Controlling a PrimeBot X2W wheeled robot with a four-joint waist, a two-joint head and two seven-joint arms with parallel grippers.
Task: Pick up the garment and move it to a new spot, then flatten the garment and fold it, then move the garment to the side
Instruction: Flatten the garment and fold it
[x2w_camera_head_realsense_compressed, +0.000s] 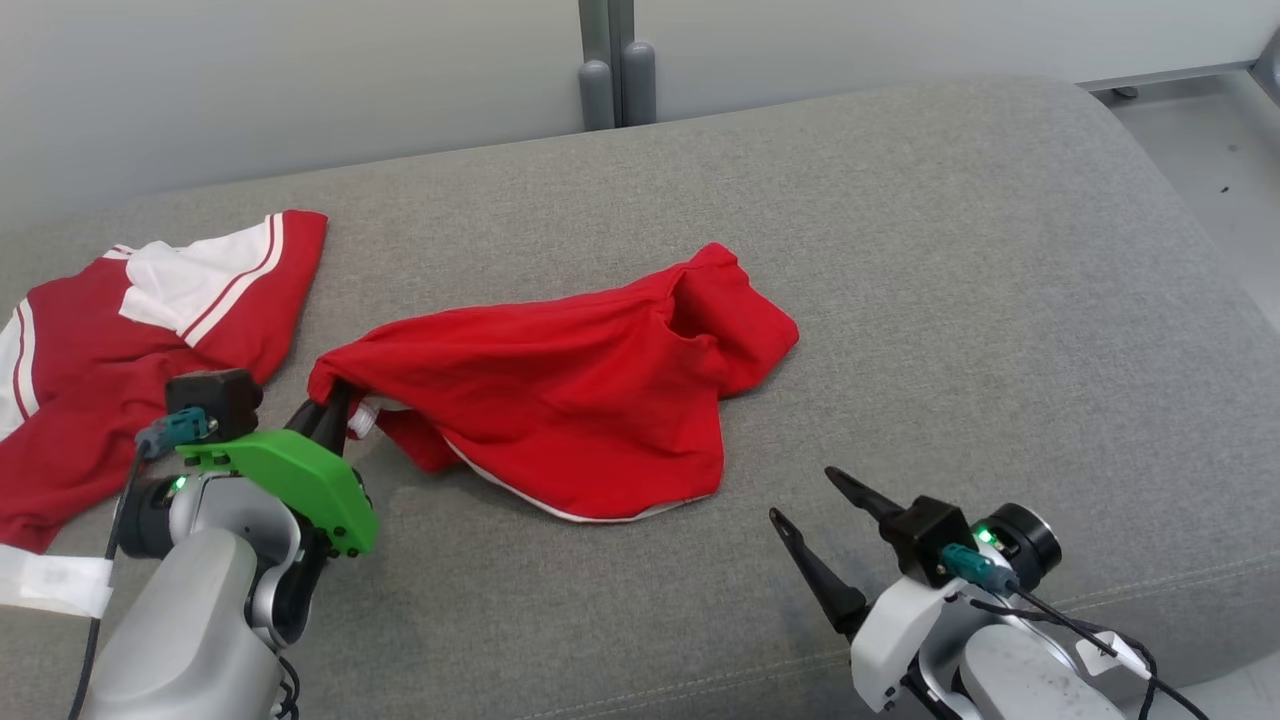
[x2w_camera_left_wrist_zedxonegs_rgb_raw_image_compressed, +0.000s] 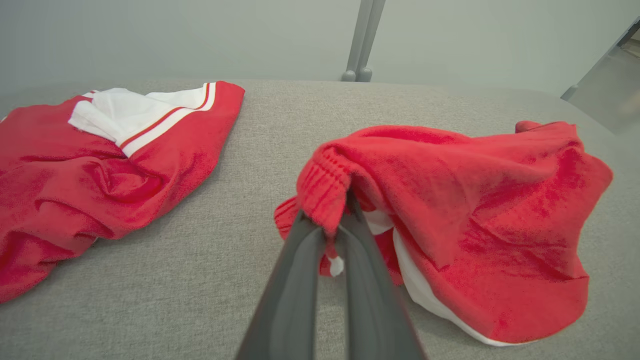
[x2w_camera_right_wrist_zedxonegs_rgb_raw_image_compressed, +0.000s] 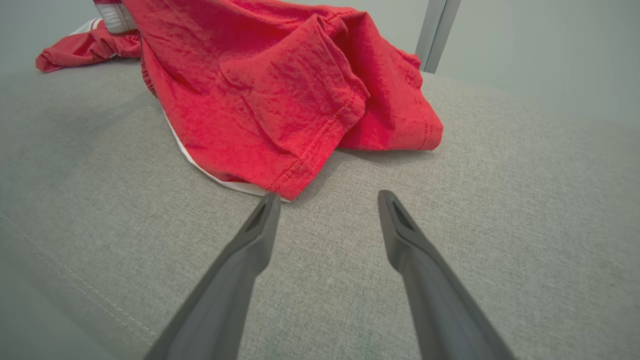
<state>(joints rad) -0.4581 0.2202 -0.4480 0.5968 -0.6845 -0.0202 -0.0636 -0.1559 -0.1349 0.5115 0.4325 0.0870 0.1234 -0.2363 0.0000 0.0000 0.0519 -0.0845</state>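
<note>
At the far left of the grey cushion (x2w_camera_head_realsense_compressed: 950, 260) lies a red-and-white garment (x2w_camera_head_realsense_compressed: 110, 350), crumpled, with a white striped band folded over its far part; it lies apart from the task's piece. Just right of it, near the front, the left gripper (x2w_camera_head_realsense_compressed: 333, 408) is closed on the red garment (x2w_camera_head_realsense_compressed: 570, 400). In the left wrist view its two dark fingers (x2w_camera_left_wrist_zedxonegs_rgb_raw_image_compressed: 300, 260) pinch a ribbed edge (x2w_camera_left_wrist_zedxonegs_rgb_raw_image_compressed: 322, 192) at the cloth's left corner, and that corner is lifted slightly off the cushion. The red garment spreads rightward across the middle of the cushion in a rumpled heap, its white trim (x2w_camera_head_realsense_compressed: 590, 515) showing along the near edge and its far right end bunched up. Further right and nearer, the right gripper (x2w_camera_head_realsense_compressed: 802, 494) stands with its fingers spread and nothing between them, just short of the garment's near hem (x2w_camera_right_wrist_zedxonegs_rgb_raw_image_compressed: 305, 170) in the right wrist view. Behind the cushion, a grey post (x2w_camera_head_realsense_compressed: 615, 70) stands against the pale wall (x2w_camera_head_realsense_compressed: 300, 70).
</note>
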